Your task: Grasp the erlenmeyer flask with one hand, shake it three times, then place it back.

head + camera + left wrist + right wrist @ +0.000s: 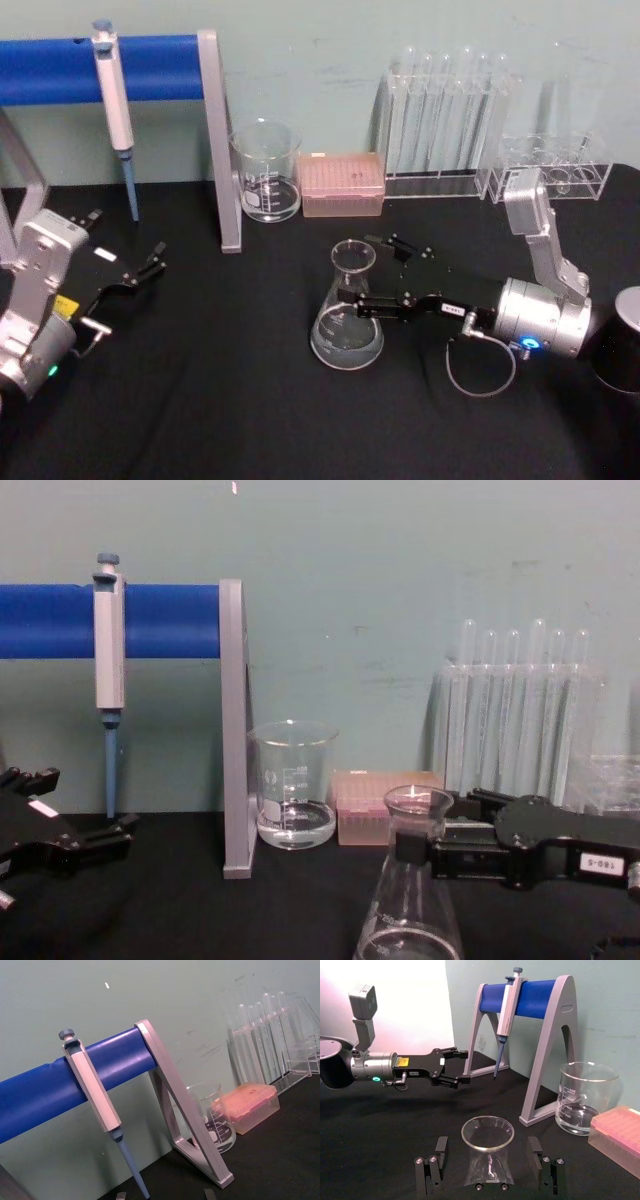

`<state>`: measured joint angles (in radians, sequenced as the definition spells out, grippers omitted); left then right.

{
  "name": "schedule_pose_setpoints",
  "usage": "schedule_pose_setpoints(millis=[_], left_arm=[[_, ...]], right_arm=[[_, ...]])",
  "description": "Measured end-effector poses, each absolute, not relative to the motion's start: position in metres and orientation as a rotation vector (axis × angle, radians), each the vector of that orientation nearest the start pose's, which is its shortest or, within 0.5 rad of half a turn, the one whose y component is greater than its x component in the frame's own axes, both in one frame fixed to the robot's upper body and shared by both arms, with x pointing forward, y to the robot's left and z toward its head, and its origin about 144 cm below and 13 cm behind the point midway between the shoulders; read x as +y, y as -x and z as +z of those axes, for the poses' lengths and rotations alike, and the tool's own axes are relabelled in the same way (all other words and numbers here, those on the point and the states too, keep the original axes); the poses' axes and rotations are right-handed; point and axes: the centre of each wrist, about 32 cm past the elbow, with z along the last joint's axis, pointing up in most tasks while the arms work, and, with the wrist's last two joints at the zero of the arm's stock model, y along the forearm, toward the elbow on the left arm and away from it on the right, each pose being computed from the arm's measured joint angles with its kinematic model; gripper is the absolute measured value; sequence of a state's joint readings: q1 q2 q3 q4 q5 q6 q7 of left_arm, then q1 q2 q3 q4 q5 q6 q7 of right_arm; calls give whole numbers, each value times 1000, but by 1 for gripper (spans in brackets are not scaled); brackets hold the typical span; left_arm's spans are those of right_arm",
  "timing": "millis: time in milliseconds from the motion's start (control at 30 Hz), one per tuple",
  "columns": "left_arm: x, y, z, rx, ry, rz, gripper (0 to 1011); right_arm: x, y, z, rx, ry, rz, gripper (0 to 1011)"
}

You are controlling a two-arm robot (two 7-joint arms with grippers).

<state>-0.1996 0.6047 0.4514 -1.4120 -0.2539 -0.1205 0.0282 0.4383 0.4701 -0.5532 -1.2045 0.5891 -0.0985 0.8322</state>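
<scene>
**Item 1, task object.** Clear glass conical erlenmeyer flask (pixel 346 330) with a wide base, narrow neck, flared rim and a little clear liquid. It stands upright on the black cloth worktop (pixel 250 400), near the middle of the head view.

**Item 2, working arm.** Black right gripper (pixel 487 1146) with a white digit label and a grey cable loop. It reaches in from 3 o'clock of the flask at neck height. Its fingers (pixel 440 1147) are spread, one on each side of the neck. The right wrist view shows a gap between each finger and the glass, so nothing is gripped.

**Item 3, idle arm.** Black left gripper (pixel 158 257), well apart at 9 o'clock of the flask. It rests low over the worktop with its fingers parted and empty.

**Item 4, surroundings.**
- Straight-walled glass beaker (pixel 266 172) at 11 o'clock of the flask.
- Pink plastic tip box (pixel 342 185) at 12 o'clock.
- Tall clear test tubes (pixel 445 110) in a rack at 1 o'clock.
- White-and-blue pipette (pixel 113 105) hanging on a blue-barred grey stand (pixel 218 140) at 10 o'clock.

**Item 5, hazards (judgement).**
- If one finger meets the neck first, the flask may be pushed or tipped.
- The neck is smooth and tapered, so a weak hold could let the flask slide down during shaking.
- A wide shake could slosh liquid over the rim or swing the base toward the beaker and tip box.
- Releasing it tilted could topple it.
</scene>
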Motion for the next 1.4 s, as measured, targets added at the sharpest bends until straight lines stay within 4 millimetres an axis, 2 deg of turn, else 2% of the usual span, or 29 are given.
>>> schedule_pose_setpoints(millis=[733, 1400], left_arm=[[310, -489, 1140, -285, -304, 1248, 1001], [310, -489, 1140, -285, -305, 1248, 1001]], right_arm=[[-266, -564, 1151, 48, 65, -430, 1000], [-264, -566, 1150, 50, 89, -432, 1000]])
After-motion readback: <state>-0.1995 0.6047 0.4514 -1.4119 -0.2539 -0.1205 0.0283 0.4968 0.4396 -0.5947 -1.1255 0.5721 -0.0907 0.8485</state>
